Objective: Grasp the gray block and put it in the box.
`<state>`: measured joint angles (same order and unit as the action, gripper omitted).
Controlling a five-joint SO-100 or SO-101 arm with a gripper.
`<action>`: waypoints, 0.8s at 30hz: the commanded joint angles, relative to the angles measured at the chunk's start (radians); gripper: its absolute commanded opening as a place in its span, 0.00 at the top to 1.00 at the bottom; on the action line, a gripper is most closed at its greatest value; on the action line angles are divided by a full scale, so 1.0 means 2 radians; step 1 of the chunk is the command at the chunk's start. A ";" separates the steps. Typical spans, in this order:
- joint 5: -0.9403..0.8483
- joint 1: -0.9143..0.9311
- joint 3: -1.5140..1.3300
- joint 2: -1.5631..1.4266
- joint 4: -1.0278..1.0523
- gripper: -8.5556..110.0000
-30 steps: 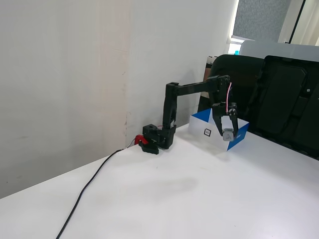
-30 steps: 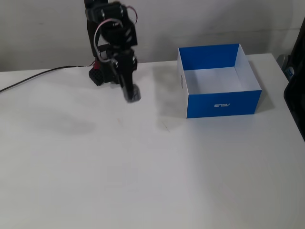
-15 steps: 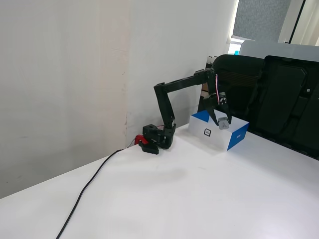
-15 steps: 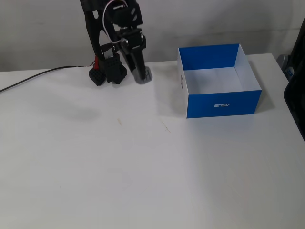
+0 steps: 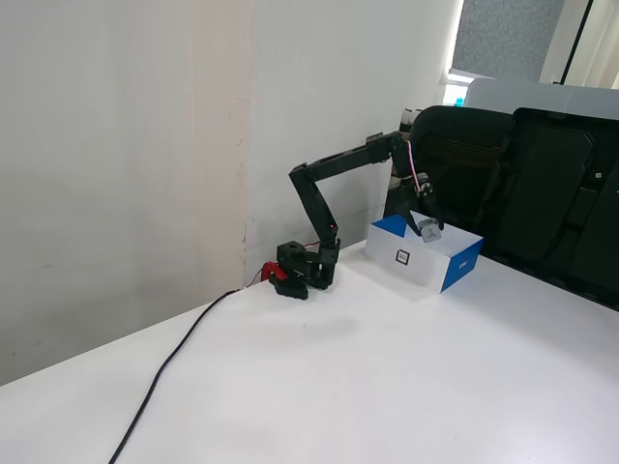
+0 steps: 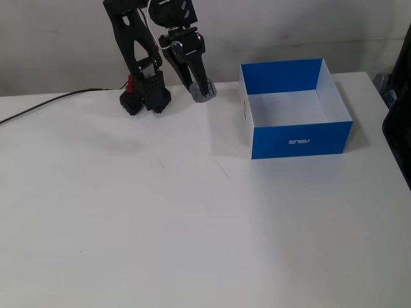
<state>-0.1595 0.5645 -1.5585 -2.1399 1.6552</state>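
Observation:
The gray block point(image 5: 431, 233) is pinched between the tips of my gripper point(image 5: 427, 228), which is shut on it. In a fixed view the block hangs beside the blue and white box point(image 5: 440, 263), not yet over its open top. In another fixed view the gripper point(image 6: 201, 90) and block point(image 6: 206, 94) appear left of the box point(image 6: 300, 138), held up off the table. The box interior is white and empty. A small black square label point(image 5: 403, 257) is on its white side.
The arm's base point(image 5: 302, 273) stands at the table's back edge by the wall, with a red part beside it. A black cable point(image 5: 169, 360) runs from it across the white table point(image 6: 192, 224). Black chairs point(image 5: 542, 184) stand behind the box.

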 commanded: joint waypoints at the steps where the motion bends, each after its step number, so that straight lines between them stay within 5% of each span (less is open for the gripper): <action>1: 0.007 0.014 -0.002 -0.038 -0.020 0.93; 24: 0.035 0.108 -0.117 -0.132 -0.161 0.93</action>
<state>-0.1074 0.7547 -1.8024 -2.3669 1.3775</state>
